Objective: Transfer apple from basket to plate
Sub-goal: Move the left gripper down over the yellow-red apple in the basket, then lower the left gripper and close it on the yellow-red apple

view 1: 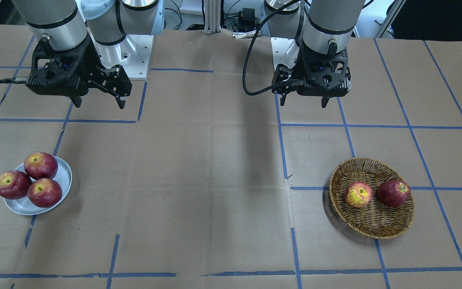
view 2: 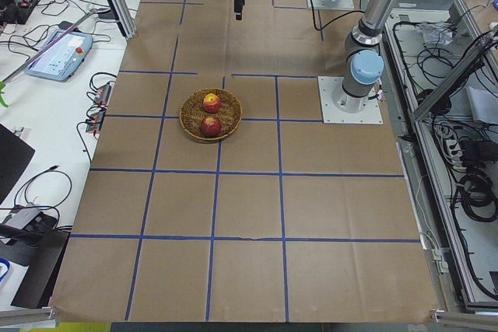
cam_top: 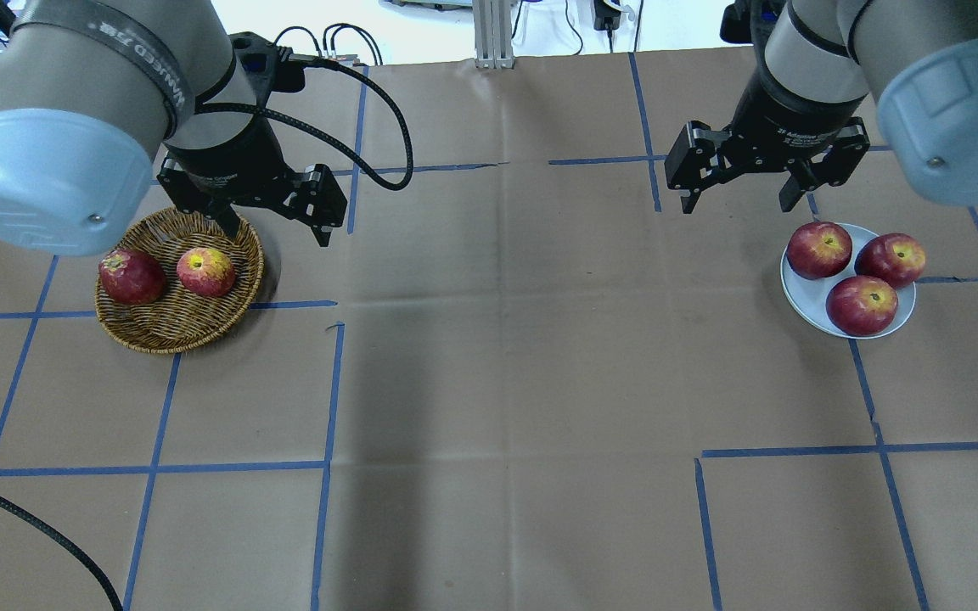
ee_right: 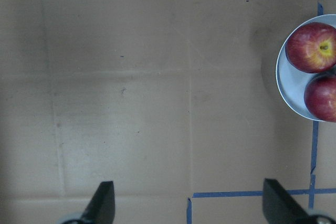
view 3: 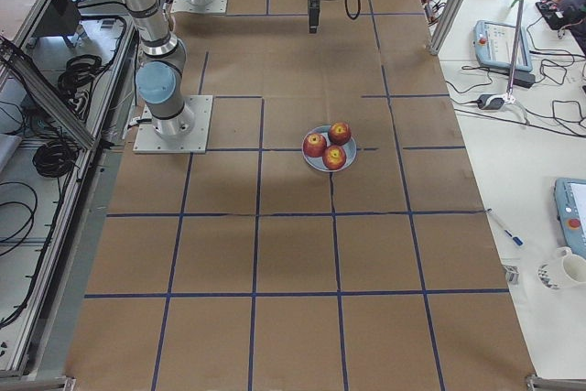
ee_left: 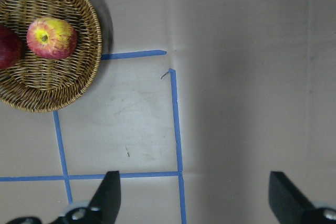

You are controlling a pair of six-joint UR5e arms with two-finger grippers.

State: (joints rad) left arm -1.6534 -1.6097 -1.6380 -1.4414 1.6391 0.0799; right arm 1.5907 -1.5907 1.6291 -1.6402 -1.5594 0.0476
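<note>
The pale yellow-and-red apple (view 1: 358, 194) lies in the brown wicker basket (view 1: 375, 220), beside a dark red apple (view 1: 394, 193). It also shows in the overhead view (cam_top: 205, 271) and the left wrist view (ee_left: 51, 38). The grey-white plate (view 1: 65, 176) holds three dark red apples (view 1: 41, 165). My left gripper (cam_top: 278, 231) is open and empty, raised beside the basket (cam_top: 175, 327) on its robot-near side. My right gripper (cam_top: 737, 205) is open and empty, raised just beyond the plate (cam_top: 799, 293).
The table is brown cardboard with a grid of blue tape lines (cam_top: 332, 382). The arm bases (view 1: 134, 52) stand at the robot's edge of the table. A black cable (cam_top: 387, 127) loops off the left wrist.
</note>
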